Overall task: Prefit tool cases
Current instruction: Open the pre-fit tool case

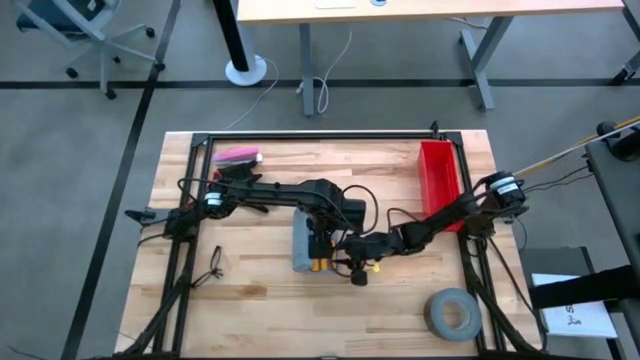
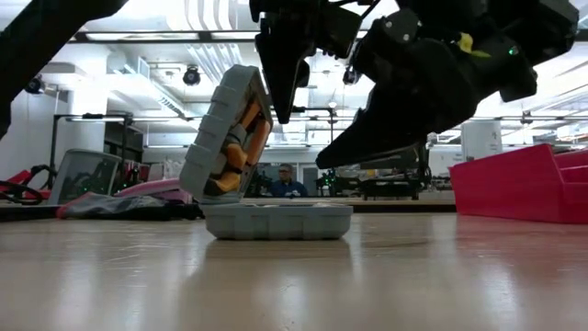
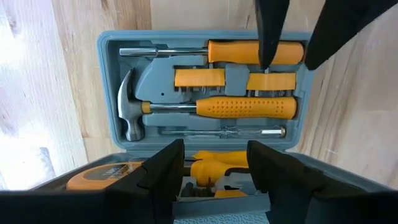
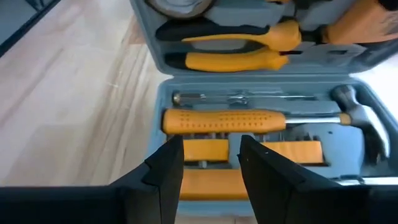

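Grey floor [image 1: 90, 180] crossed by dark lines surrounds the wooden table [image 1: 260, 290]. A desk [image 1: 430, 10] on metal legs stands beyond, with an office chair [image 1: 90, 30] nearby.

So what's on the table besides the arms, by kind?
Tool case, open: 1
Red bin: 1
Tape roll: 1
Pink object: 1
Black cord: 1
Total: 5

**Bystanders on the Table**

A red bin [image 1: 437, 178] is sitting along the table's [image 1: 260, 290] right edge toward the far corner. A grey tape roll [image 1: 453, 314] is lying flat near the right front corner. A pink object [image 1: 238, 156] is resting by the far edge toward the left. Beyond the table, a person [image 2: 288, 180] is showing in the room behind.
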{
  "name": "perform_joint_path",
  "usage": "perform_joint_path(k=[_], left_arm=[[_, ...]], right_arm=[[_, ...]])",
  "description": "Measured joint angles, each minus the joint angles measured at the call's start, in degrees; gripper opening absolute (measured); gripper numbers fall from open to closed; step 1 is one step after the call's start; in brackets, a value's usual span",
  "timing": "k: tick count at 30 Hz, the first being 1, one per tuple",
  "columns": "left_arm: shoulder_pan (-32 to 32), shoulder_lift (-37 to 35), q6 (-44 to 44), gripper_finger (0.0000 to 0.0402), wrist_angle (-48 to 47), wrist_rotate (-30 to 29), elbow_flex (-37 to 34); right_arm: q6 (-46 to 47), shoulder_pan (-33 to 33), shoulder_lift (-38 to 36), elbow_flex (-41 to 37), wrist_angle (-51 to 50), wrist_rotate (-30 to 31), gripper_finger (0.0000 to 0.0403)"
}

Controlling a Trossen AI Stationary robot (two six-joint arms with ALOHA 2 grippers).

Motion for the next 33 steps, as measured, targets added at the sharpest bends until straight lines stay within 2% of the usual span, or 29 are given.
perform_joint_path(k=[6, 12, 21, 33], left_arm=[[0.0, 0.0, 0.0, 0.0184, 0.0, 0.0, 0.0], [0.0, 0.0, 0.0, 0.0175, 0.1, 0.0, 0.0], [-0.1, -0.3, -0.3, 0.0184, -0.1, 0.0, 0.0], [-1.0, -0.7, -1.5, 0.018, 0.0, 0.0, 0.0]], right_arm=[[-0.3, 0.0, 3.4, 2.3, -0.3, -0.5, 0.013], [0.6, 0.0, 5.2, 2.7, -0.9, -1.4, 0.0123], [1.7, 0.0, 5.1, 2.7, -2.9, -1.5, 0.013], [1.9, 0.0, 3.2, 2.7, -7.5, -3.2, 0.0118]])
